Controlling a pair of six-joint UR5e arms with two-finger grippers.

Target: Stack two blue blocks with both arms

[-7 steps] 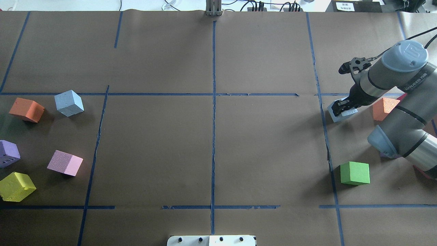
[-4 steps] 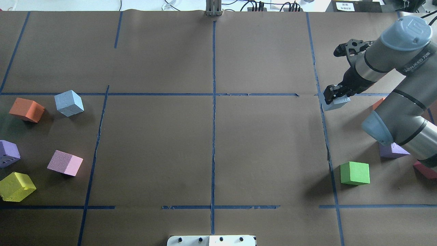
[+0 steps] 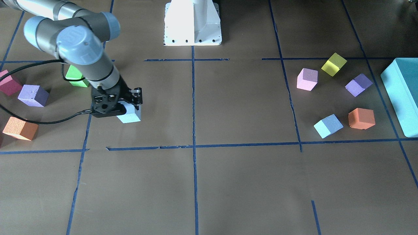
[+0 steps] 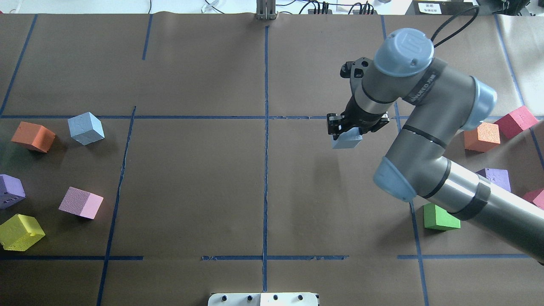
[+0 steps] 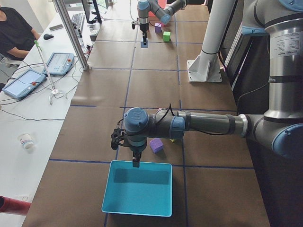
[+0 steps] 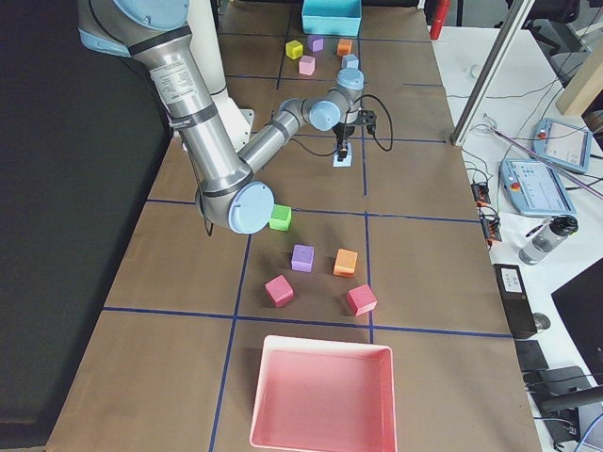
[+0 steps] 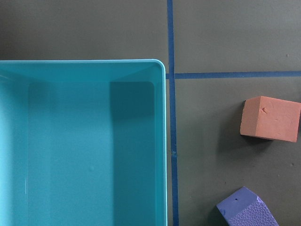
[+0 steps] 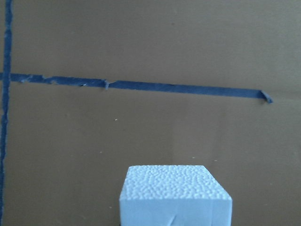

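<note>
My right gripper (image 4: 355,127) is shut on one pale blue block (image 4: 346,139) and holds it just above the table, right of the centre line. In the front view the same block (image 3: 130,115) shows under the gripper (image 3: 121,105). It fills the bottom of the right wrist view (image 8: 175,195). The second blue block (image 4: 86,128) sits on the table at the far left, also seen in the front view (image 3: 328,126). My left gripper (image 5: 136,161) shows only in the exterior left view, above the teal box (image 5: 138,189). I cannot tell whether it is open or shut.
Orange (image 4: 32,136), purple (image 4: 10,191), pink (image 4: 80,202) and yellow (image 4: 20,231) cubes lie near the second blue block. Green (image 4: 440,217), orange (image 4: 481,137), red (image 4: 515,121) and purple (image 4: 495,178) cubes lie under my right arm. A pink tray (image 6: 322,395) stands at the right end.
My right arm has swung left from the right cell toward the table's middle, carrying the blue block with it. The blocks on the left have not moved.
</note>
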